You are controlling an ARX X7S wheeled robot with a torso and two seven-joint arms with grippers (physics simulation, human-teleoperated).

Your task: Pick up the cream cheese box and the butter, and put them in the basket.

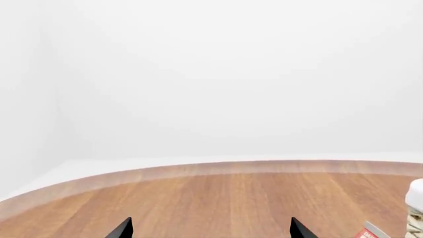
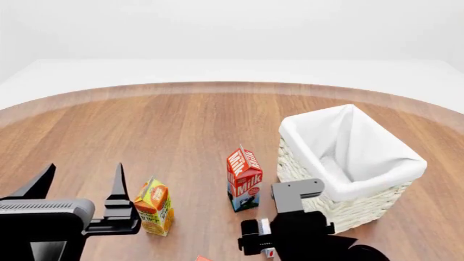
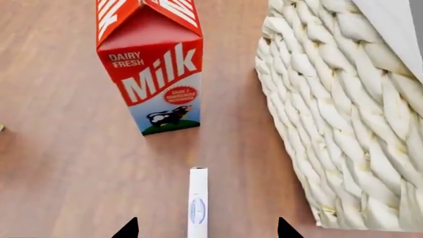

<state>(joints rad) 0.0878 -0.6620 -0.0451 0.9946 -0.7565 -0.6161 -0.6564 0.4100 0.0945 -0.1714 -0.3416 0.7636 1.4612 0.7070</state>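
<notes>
Right gripper (image 3: 203, 229) fingers wide, straddling cream cheese box (image 3: 197, 208) standing on edge near basket (image 3: 343, 124); left gripper (image 1: 210, 230) fingers wide, nothing held.

**Task items on the round wooden table**

Cream cheese box (image 3: 197, 203): thin, white, blue oval mark, seen edge-on, standing on its narrow side just beside the basket wall. Basket (image 2: 348, 168): white woven wicker, white cloth liner over rim, upright, at 3 o'clock on the table. Butter (image 2: 202, 258): only a red corner shows at 6 o'clock.
</notes>
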